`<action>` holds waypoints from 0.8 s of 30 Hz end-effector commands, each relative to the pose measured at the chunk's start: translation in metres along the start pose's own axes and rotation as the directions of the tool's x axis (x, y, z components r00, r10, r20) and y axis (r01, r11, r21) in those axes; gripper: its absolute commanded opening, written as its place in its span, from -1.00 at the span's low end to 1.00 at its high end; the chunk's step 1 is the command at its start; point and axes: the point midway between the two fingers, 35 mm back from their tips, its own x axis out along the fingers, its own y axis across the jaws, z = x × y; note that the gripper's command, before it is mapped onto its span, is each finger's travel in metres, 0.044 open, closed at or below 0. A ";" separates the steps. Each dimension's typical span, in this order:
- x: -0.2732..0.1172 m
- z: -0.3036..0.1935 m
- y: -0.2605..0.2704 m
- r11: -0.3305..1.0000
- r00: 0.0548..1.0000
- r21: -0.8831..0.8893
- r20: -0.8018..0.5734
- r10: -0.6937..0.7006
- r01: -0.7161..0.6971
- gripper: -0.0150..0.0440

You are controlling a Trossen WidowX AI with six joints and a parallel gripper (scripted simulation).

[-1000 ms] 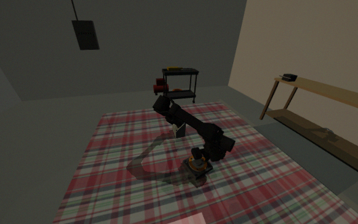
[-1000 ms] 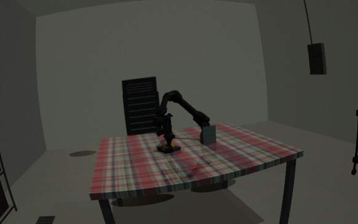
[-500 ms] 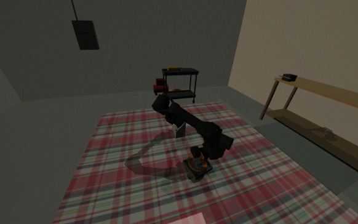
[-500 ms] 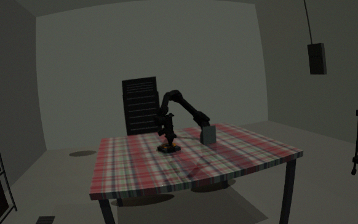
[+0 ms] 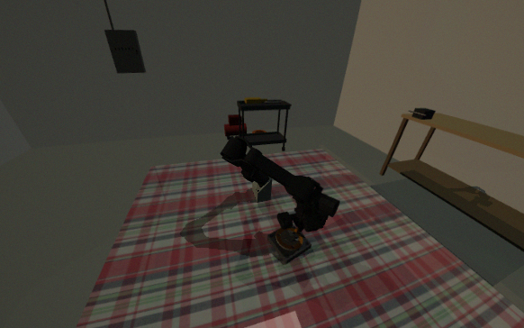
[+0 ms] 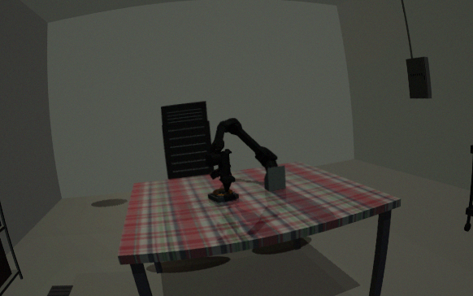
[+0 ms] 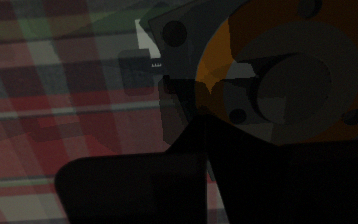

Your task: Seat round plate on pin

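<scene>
Since the fingers are clenched tight on nothing, the gripper [image 7: 207,120] reads as a closed poking tip, likely meant to nudge the plate around the post rather than grasp it. Nearest in the wrist view: dark gripper body filling the bottom, tip pointing down at the plate's rim by the orange tab side. Whether it touches the plate, cannot tell. Just beyond, 1 round orange plate [image 7: 352,75] sits on 1 square dark base [image 7: 185,55], with 1 grey central post [image 7: 292,87] through its middle. About 3 small dark holes show on the plate; which one belongs to the tab is hard to say, and the pin itself is not visible. Judged from this, the plate is probably not yet seated flat.

Top view: 1 arm [image 5: 282,180] reaches out from its mount and bends down over the base [image 5: 295,254], which lies on the plaid table [image 5: 174,270], near its middle. 1 grey block [image 6: 275,178] stands by the arm's foot, well apart from the base. Far back: 1 black cart [image 5: 264,122], 1 wooden bench [image 5: 489,135], 1 dark cabinet [image 6: 185,138].
</scene>
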 end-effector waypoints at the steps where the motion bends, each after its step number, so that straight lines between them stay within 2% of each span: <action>1: 0.002 -0.008 -0.003 1.000 1.000 -0.009 -0.013 -0.008 0.008 -0.49; 24: 0.002 -0.021 -0.011 1.000 1.000 -0.009 -0.014 -0.009 0.009 -0.49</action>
